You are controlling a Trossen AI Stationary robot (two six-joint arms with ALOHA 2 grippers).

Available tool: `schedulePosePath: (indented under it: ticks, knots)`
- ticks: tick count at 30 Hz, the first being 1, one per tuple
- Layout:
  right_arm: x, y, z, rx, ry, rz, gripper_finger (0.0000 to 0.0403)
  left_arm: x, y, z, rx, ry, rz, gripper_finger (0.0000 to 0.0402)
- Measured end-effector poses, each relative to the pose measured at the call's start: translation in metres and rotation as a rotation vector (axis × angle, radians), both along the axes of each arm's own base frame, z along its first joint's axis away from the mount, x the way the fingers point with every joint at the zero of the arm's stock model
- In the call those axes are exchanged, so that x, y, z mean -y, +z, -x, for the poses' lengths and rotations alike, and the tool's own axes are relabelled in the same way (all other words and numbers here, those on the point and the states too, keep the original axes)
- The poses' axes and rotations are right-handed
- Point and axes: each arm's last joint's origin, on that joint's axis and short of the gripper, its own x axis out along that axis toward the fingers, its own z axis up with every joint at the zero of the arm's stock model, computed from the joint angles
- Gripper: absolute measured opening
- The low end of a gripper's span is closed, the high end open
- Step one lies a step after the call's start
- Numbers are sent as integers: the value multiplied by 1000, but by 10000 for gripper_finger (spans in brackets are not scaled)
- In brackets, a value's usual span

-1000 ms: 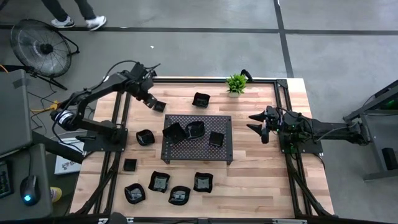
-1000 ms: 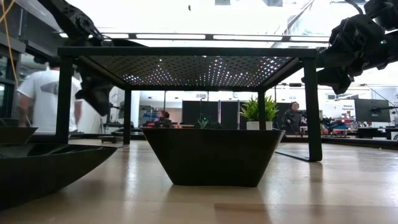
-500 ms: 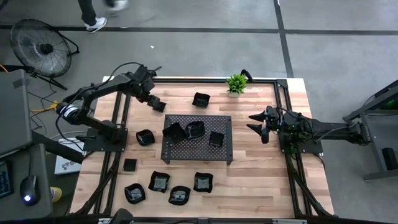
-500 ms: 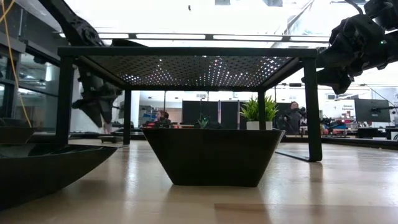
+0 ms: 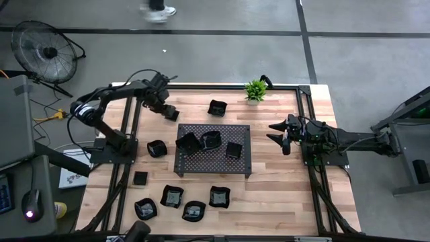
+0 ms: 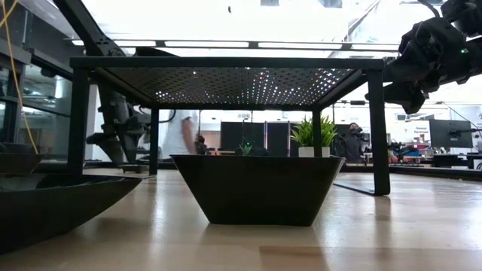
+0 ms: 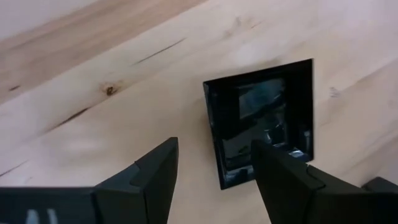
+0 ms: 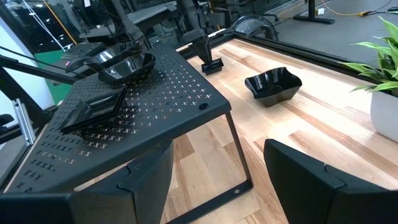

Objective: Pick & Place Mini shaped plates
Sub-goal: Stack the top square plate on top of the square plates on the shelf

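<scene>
We found the left gripper (image 5: 168,111) half open just above a small square plate (image 7: 261,121) lying on the desk (image 5: 269,188) near its far left corner, one finger (image 7: 283,180) overlapping the plate's edge. Three plates (image 5: 209,141) sat on the perforated tray (image 5: 211,165), others on the desk in front. The right gripper (image 5: 277,134) hung open beside the tray's right end.

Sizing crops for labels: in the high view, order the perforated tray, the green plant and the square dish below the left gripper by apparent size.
1. Perforated tray, by far largest.
2. Green plant.
3. Square dish below the left gripper, slightly smaller than the plant.
</scene>
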Motion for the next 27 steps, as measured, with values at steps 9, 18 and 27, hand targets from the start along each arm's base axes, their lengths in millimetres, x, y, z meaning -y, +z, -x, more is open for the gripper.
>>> schedulePosePath:
  ticks: [9,18,27]
  knots:
    - [0,0,0,0,0,0,246,-2,-6,-2,-6,4,9,183]
    - [0,0,0,0,0,0,246,-4,-6,-2,3,7,-1,123]
    - [0,0,0,0,0,0,246,-3,-6,-3,19,17,12,110]
